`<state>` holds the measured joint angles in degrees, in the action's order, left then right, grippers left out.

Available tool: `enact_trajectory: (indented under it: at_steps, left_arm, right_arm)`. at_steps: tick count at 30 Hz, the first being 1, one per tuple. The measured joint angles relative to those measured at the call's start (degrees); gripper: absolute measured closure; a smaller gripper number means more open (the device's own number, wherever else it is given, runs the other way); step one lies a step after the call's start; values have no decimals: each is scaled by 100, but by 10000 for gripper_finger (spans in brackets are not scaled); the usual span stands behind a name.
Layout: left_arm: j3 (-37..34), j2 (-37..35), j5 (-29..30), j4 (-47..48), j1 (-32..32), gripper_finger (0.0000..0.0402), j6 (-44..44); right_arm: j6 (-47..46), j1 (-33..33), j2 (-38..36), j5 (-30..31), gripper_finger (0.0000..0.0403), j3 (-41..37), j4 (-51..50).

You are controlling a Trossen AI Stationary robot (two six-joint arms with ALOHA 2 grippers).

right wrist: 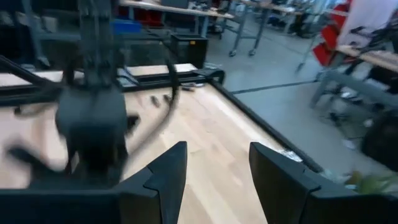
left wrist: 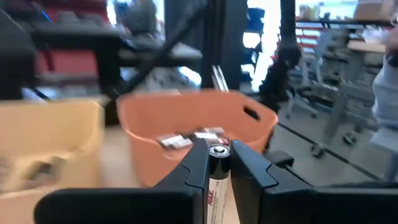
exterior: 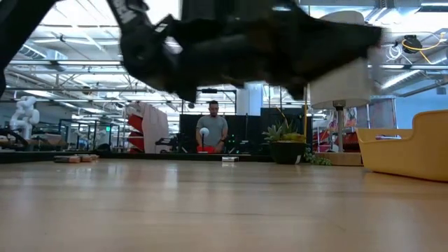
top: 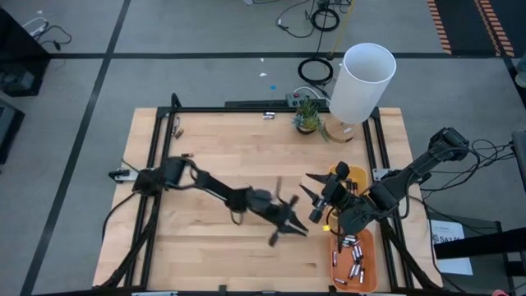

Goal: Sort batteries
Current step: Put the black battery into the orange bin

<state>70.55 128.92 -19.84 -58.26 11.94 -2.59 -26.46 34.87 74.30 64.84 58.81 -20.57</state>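
My left gripper (top: pixel 286 222) is over the middle of the table, left of the trays, shut on one battery (left wrist: pixel 217 177) with a silvery end cap and a pale, printed body. The orange tray (top: pixel 367 247) at the near right edge holds several loose batteries (top: pixel 352 261); in the left wrist view the orange tray (left wrist: pixel 186 115) lies just ahead, with the yellow tray (left wrist: pixel 50 134) beside it. My right gripper (top: pixel 312 200) hovers next to the yellow tray (top: pixel 355 173), facing the left arm, and in its wrist view it (right wrist: pixel 217 165) is open and empty. My left gripper pinches the battery between its two fingers (left wrist: pixel 198 165). The battery stands across the fingers, its silvery end cap (left wrist: pixel 219 150) showing at their free ends and pointing up. It is carried in the air, off the table.
A white lamp (top: pixel 362 82) and a small potted plant (top: pixel 307 115) stand at the far right of the table. Bare wood stretches left of the arms (top: pixel 214 148). In the low view the yellow tray (exterior: pixel 413 147) sits right; a person (exterior: pixel 212 129) stands far behind.
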Motion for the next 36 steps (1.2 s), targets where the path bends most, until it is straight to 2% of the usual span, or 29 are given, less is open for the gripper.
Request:
enact_trajectory:
  at_steps: [5,10,15,23,26,32,36]
  left_arm:
    - [1288,653,-141,951,352,356,34]
    - [1969,824,-66,1560,597,356,719]
    - [2510,1012,392,1588,689,356,1311]
    - [3805,2050,975,1636,617,356,1372]
    - [4260,2327,997,1744,539,356,1347]
    - [4684,2526,1010,2190,484,354,1329]
    - [4683,2529,1140,2736,451,308,1352]
  right_arm:
    - [-222,35,2,-116,236,17,65]
    - [-409,71,2,-476,236,17,62]
    - [-558,154,2,-528,236,17,58]
    - [-366,131,4,-378,236,17,70]
    - [-261,122,4,-324,236,17,80]
    - [108,124,4,-327,236,17,106]
    - [472,118,4,-330,236,17,195]
